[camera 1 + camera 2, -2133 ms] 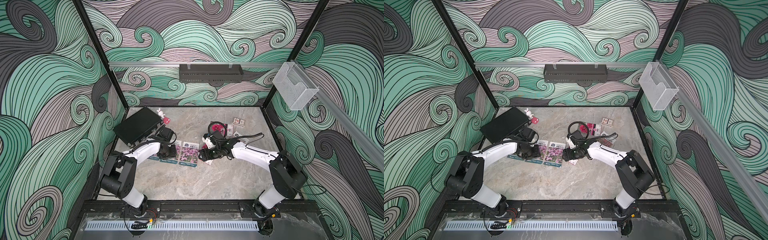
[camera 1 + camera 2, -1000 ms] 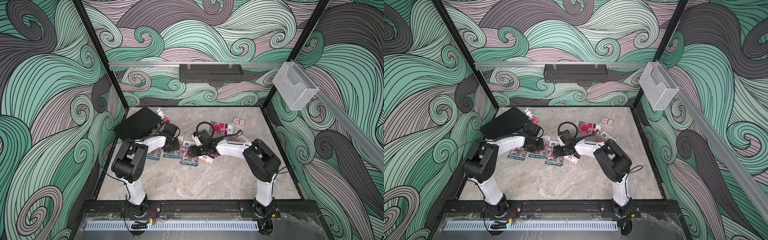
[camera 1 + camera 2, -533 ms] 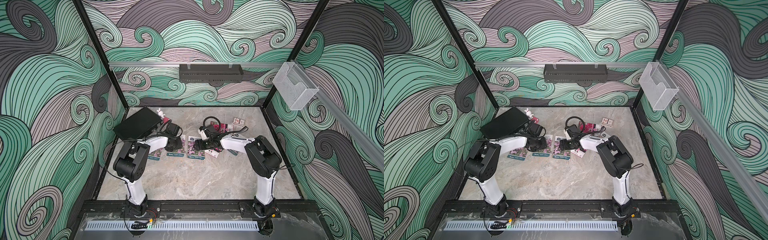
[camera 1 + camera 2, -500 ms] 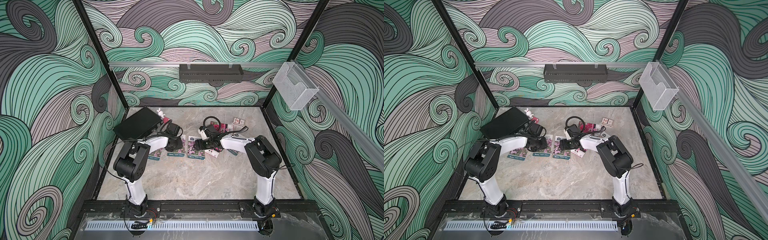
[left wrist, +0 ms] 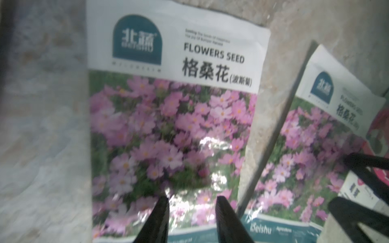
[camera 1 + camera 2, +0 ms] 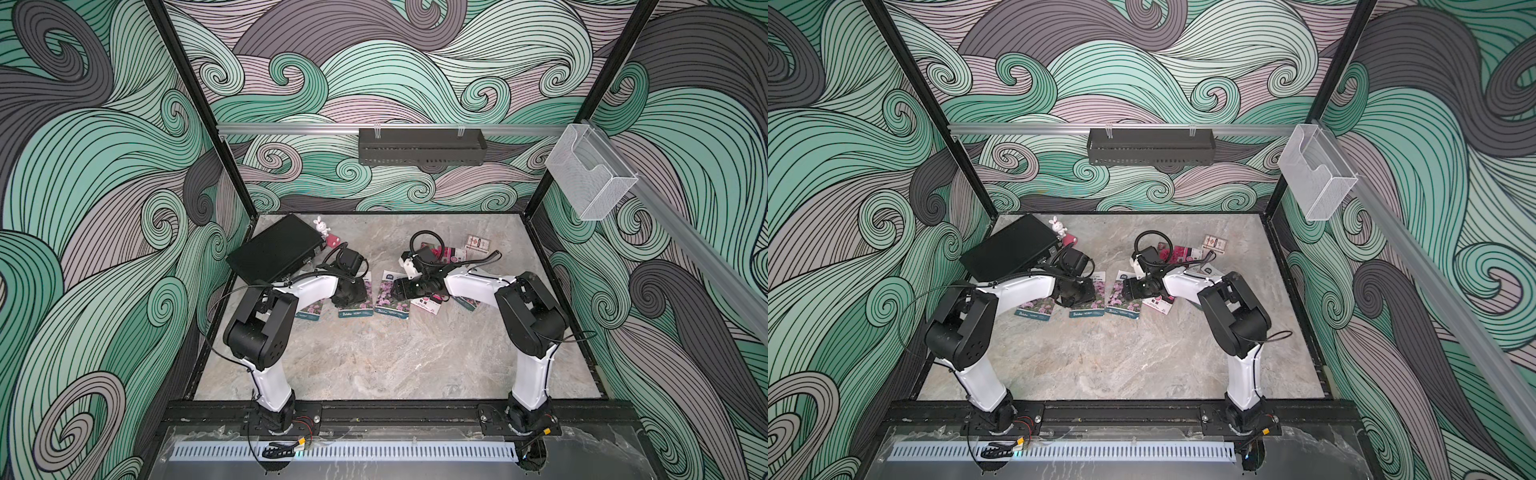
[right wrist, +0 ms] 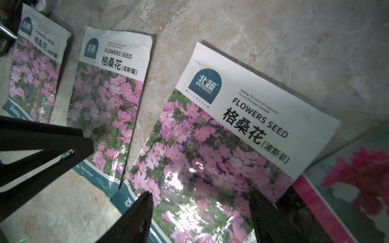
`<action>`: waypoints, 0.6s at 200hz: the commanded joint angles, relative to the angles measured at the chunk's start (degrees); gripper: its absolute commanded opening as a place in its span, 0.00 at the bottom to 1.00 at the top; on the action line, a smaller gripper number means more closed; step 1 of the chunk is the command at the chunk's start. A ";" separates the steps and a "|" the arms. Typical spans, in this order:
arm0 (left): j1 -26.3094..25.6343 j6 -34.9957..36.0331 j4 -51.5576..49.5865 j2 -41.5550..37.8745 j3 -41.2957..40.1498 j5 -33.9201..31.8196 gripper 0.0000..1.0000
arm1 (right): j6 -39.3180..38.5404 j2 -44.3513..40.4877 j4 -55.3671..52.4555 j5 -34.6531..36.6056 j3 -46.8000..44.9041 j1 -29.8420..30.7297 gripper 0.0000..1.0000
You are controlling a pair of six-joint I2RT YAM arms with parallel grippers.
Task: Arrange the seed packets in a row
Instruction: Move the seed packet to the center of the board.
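Three purple-pink seed packets lie side by side in both top views: left (image 6: 311, 311), middle (image 6: 356, 308), right (image 6: 392, 305). My left gripper (image 5: 192, 202) hovers open just over the middle packet (image 5: 172, 126), nothing between its fingers. My right gripper (image 7: 202, 197) stands open over the right packet (image 7: 231, 147), its fingers straddling the lower flower area. A magenta-bloom packet (image 6: 428, 302) lies partly under the right arm. Another packet (image 6: 469, 302) lies beyond it and a third (image 6: 442, 251) farther back.
A large black case (image 6: 274, 253) sits at the back left, with a small bunny figure (image 6: 320, 226) beside it. A red-and-white card box (image 6: 478, 243) lies at the back right. The two grippers are close together over neighbouring packets.
Over the last second the right packet has shifted right and straightened into line with the other two. The right gripper moved with it and opened slightly. The left gripper moved too.
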 commanded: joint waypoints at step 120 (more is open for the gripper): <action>16.44 10.04 -13.03 -4.08 5.40 -9.10 0.39 | 1.91 -13.48 -1.96 -15.78 0.46 -2.52 0.75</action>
